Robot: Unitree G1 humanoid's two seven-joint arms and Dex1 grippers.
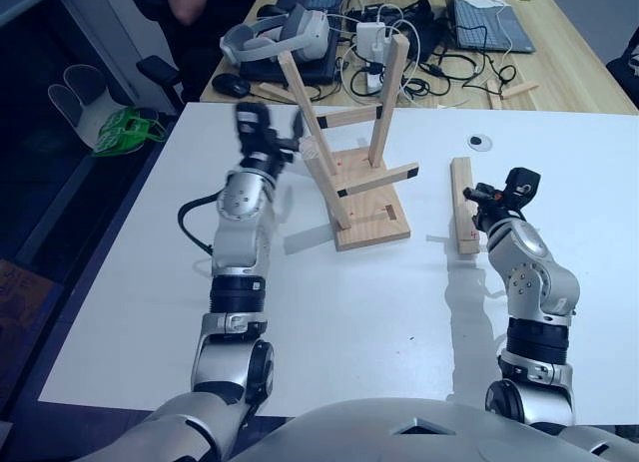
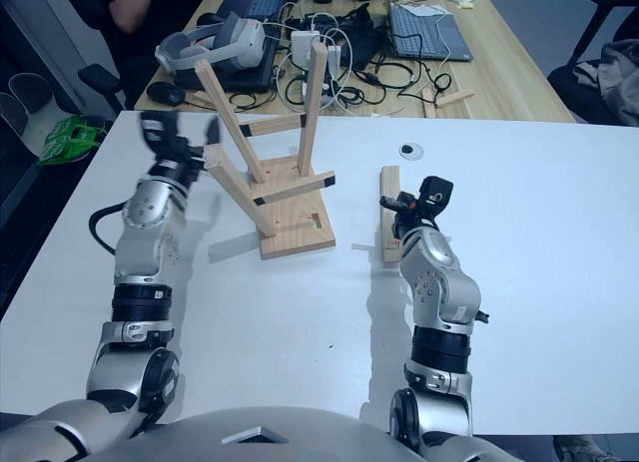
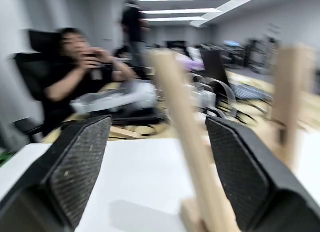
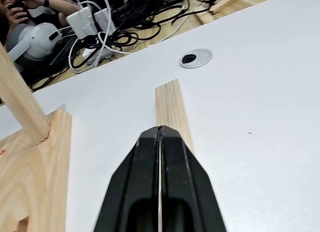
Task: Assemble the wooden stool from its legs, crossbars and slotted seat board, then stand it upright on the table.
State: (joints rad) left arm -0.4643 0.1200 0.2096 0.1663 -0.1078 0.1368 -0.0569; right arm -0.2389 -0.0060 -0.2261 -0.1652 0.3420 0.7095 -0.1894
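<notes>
The half-built stool sits upside down near the middle of the white tabletop (image 1: 329,322). Its slotted seat board (image 1: 371,223) lies flat, and three legs rise from it: two leaning legs (image 1: 312,133) on the robot's left and a straighter leg (image 1: 387,98) farther back. An upper crossbar (image 1: 349,116) joins the far two, and a lower crossbar (image 1: 379,179) juts out toward the right. The left hand (image 1: 272,125) is released, its fingers (image 3: 75,167) spread beside the stool, with a leaning leg beyond them. The stool stands between the two hands. The right hand (image 4: 160,132) is clenched, fingers pressed together with nothing between them. It is poised over the near end of a loose wooden bar (image 1: 462,198), without touching it. That bar lies flat just right of the seat board, apart from it. Beyond its far end a round googly eye lies on the tabletop. Behind it, a wooden desk (image 1: 579,63) carries a headset (image 1: 275,35), a laptop (image 1: 489,23), tangled cables (image 1: 399,43), a mouse (image 1: 232,84) and a spare wooden stick (image 1: 514,89). A green object (image 1: 128,131) lies off the tabletop's left edge.
</notes>
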